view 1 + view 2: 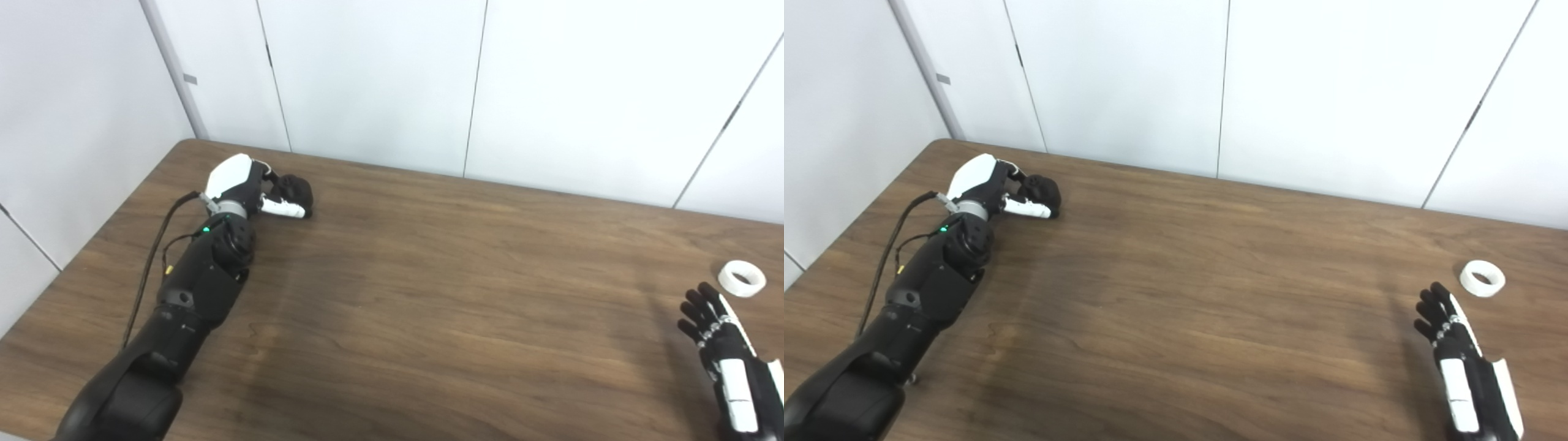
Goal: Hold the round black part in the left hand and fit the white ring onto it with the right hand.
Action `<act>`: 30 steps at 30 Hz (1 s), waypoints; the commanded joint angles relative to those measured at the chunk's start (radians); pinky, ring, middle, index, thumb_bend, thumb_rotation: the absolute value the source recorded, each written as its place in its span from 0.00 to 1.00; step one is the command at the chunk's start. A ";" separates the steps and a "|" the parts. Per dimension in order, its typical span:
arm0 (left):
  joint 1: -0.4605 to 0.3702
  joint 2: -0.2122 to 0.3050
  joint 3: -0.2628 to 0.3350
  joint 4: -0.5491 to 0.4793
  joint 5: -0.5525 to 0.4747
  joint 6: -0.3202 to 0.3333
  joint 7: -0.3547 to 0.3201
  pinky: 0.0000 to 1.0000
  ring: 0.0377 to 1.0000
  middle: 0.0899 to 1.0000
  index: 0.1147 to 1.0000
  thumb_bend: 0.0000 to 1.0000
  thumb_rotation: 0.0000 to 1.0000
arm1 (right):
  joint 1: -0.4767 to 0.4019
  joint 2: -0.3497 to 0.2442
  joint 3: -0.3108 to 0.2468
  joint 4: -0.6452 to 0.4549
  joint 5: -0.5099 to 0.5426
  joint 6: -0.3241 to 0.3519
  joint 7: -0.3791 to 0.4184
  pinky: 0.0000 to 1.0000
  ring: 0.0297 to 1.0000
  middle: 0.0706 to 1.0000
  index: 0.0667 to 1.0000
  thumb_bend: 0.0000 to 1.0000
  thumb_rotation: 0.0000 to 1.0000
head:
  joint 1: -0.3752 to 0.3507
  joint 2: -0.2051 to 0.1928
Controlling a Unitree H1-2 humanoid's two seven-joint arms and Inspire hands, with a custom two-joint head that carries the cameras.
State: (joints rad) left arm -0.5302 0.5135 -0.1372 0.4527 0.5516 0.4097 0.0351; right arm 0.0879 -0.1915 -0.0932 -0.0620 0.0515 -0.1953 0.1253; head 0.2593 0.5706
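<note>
The round black part (pixel 296 190) lies on the wooden table (pixel 429 294) at the far left. My left hand (pixel 257 187) is wrapped around it, fingers curled over it and the thumb along its near side. The white ring (pixel 742 277) lies flat on the table at the far right. My right hand (pixel 723 349) hovers just short of the ring, on its near left side, fingers stretched out and apart, holding nothing. In the right eye view the ring (pixel 1482 278) sits a short gap beyond those fingertips (pixel 1434 300).
White wall panels (pixel 380 79) stand right behind the table's far edge and along its left side. A black cable (pixel 147 263) runs beside my left forearm. The brown tabletop stretches between the two hands.
</note>
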 commanded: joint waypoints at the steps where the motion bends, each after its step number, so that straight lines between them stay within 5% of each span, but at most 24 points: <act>1: -0.032 0.045 -0.009 -0.052 0.039 -0.020 0.018 0.94 0.91 0.81 0.42 0.52 0.05 | 0.081 0.034 0.017 0.064 0.002 0.002 -0.009 0.91 0.92 0.92 0.93 0.56 0.95 | 0.000 0.001; 18: 0.043 0.027 -0.053 -0.329 0.076 0.008 -0.103 0.95 0.89 0.77 0.42 0.52 0.04 | 0.081 0.049 0.027 0.054 -0.032 0.004 -0.025 0.90 0.92 0.91 0.93 0.57 0.94 | -0.020 0.004; 30: 0.157 -0.016 -0.087 -0.611 0.112 0.057 -0.283 0.86 0.86 0.76 0.42 0.52 0.05 | 0.078 0.061 0.032 0.042 -0.057 0.019 -0.037 0.91 0.92 0.92 0.93 0.57 0.96 | -0.044 0.011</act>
State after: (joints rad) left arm -0.3506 0.4863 -0.2326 -0.1062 0.6410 0.4648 -0.2503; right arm 0.0931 -0.1795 -0.0853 -0.0754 -0.0067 -0.1843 0.1089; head 0.2148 0.5814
